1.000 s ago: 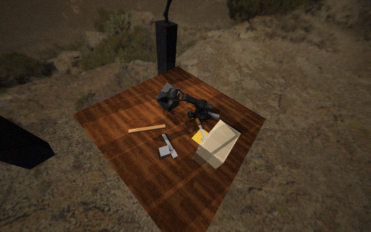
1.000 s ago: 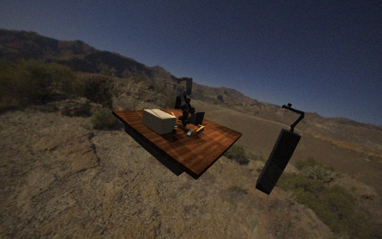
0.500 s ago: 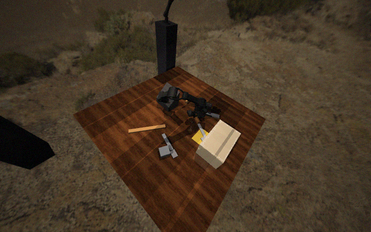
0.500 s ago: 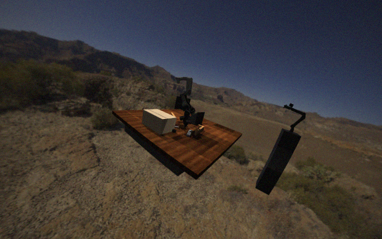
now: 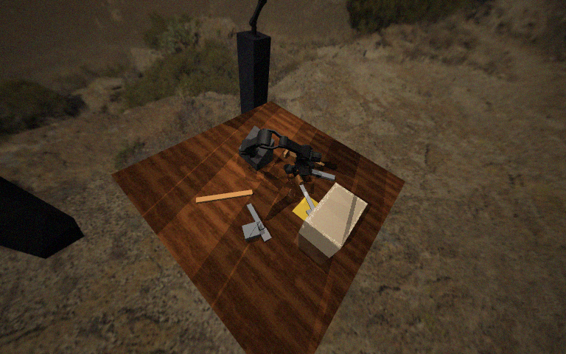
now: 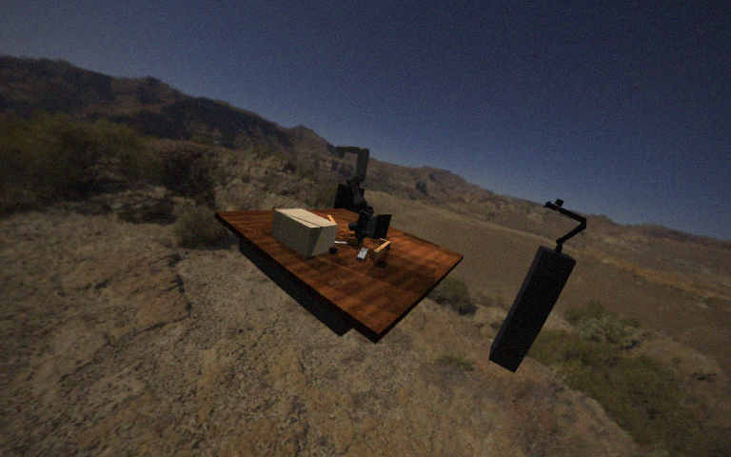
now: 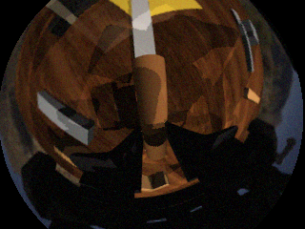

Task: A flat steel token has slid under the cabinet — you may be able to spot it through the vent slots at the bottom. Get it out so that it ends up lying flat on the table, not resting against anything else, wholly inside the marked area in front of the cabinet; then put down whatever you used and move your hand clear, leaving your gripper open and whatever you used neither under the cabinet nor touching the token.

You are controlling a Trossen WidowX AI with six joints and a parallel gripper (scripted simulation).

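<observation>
one arm only, dark, at upper centre of the wooden table in the top view, reaching down-right toward the beige cabinet. gripper pinched on the brown handle of a rake-like tool, jaws held apart by that handle, not spread free. grey shaft running from the handle down and slightly right across the yellow marked area, ending at the cabinet's near face with a small cross-piece at the tip. in the wrist view, tool centred and pointing straight up the frame, grey shaft crossing onto the yellow patch at top centre. steel token not visible in any view; judged to lie under the cabinet, beyond the tool tip, down-right of the jaws in the top view. key relation: long axis of the tool roughly in line with the reach from gripper to cabinet base, so a pull back along that same axis, up-left in the top view, would likely drag anything hooked onto the yellow area. whether the tip has passed beneath the cabinet cannot be told. elsewhere on the table: a light wooden strip at centre left, a grey t-shaped tool below it, a short grey block just right of the gripper, all apart from the marked area.
</observation>
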